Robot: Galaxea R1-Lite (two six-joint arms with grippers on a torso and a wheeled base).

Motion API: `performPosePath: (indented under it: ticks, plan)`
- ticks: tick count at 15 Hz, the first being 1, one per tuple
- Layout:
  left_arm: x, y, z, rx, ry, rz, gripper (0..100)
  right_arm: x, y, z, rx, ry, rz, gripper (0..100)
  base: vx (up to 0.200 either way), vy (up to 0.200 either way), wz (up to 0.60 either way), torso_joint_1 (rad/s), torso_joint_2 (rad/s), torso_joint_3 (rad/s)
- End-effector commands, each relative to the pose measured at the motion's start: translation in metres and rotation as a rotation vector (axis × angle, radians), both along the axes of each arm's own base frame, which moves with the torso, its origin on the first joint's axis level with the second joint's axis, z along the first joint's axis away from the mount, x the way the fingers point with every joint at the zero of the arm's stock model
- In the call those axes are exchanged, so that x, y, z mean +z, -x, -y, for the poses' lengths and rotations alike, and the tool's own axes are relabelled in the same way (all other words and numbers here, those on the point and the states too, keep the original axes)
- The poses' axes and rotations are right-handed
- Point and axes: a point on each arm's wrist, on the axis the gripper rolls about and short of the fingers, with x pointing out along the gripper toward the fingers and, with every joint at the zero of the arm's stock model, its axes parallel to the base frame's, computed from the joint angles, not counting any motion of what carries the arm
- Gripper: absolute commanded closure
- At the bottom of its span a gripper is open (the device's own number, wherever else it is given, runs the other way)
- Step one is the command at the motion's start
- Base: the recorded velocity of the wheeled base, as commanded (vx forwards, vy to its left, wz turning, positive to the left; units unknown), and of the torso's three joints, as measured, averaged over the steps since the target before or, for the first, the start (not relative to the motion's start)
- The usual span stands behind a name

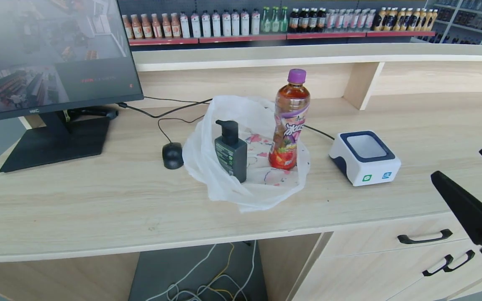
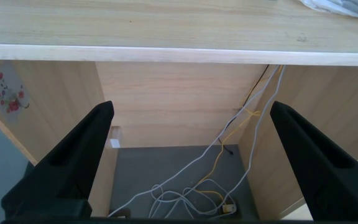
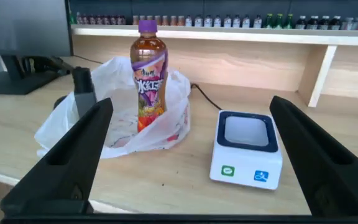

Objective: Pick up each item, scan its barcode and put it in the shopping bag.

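Observation:
A white plastic shopping bag (image 1: 262, 190) lies spread open in the middle of the wooden counter (image 1: 98, 200). A dark pump bottle (image 1: 230, 152) and a drink bottle with a purple cap (image 1: 289, 121) stand upright in it. To its right sits a white and blue barcode scanner (image 1: 364, 156). My right gripper (image 1: 458, 163) hovers open and empty at the counter's front right, facing the drink bottle (image 3: 149, 68), the bag (image 3: 123, 118) and the scanner (image 3: 246, 149). My left gripper (image 2: 191, 109) is open and empty below the counter's front edge, looking into the space under it.
A monitor (image 1: 44, 54) on a black stand occupies the back left, with a black mouse (image 1: 173, 155) and its cable beside the bag. A raised shelf with a divider (image 1: 362, 83) runs behind. Drawers with black handles (image 1: 425, 238) sit below right. Loose cables (image 2: 197, 180) hang under the counter.

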Motion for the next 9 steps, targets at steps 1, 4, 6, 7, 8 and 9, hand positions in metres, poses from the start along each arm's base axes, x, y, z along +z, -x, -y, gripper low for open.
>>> performPosePath:
  ticks: [1, 4, 6, 7, 8, 9]
  plan:
    - [0.000, 0.000, 0.000, 0.000, 0.002, 0.000, 0, -0.006, 0.033, 0.020, -0.006, -0.003, -0.002, 0, 0.000, 0.000, 0.00, 0.000, 0.00, 0.000]
    - [0.000, 0.000, 0.000, 0.000, 0.003, 0.000, 0, -0.032, 0.059, 0.034, 0.001, 0.080, -0.161, 0, 0.000, 0.000, 0.00, 0.000, 0.00, 0.000]
    - [0.000, 0.000, 0.000, 0.000, 0.003, 0.000, 0, -0.056, 0.082, 0.047, 0.002, 0.128, -0.245, 0, 0.000, 0.000, 0.00, 0.000, 0.00, 0.000]
    - [0.000, 0.000, 0.000, 0.000, 0.003, 0.000, 0, -0.069, 0.093, 0.053, 0.008, 0.146, -0.272, 0, 0.000, 0.000, 0.00, 0.000, 0.00, 0.000]
    - [0.000, 0.000, 0.000, 0.000, 0.003, 0.000, 0, -0.082, 0.104, 0.059, 0.018, 0.165, -0.295, 0, 0.000, 0.000, 0.00, 0.000, 0.00, 0.000]
    - [0.000, 0.000, 0.000, 0.000, 0.003, 0.000, 0, -0.095, 0.113, 0.064, 0.034, 0.184, -0.308, 0, 0.000, 0.000, 0.00, 0.000, 0.00, 0.000]
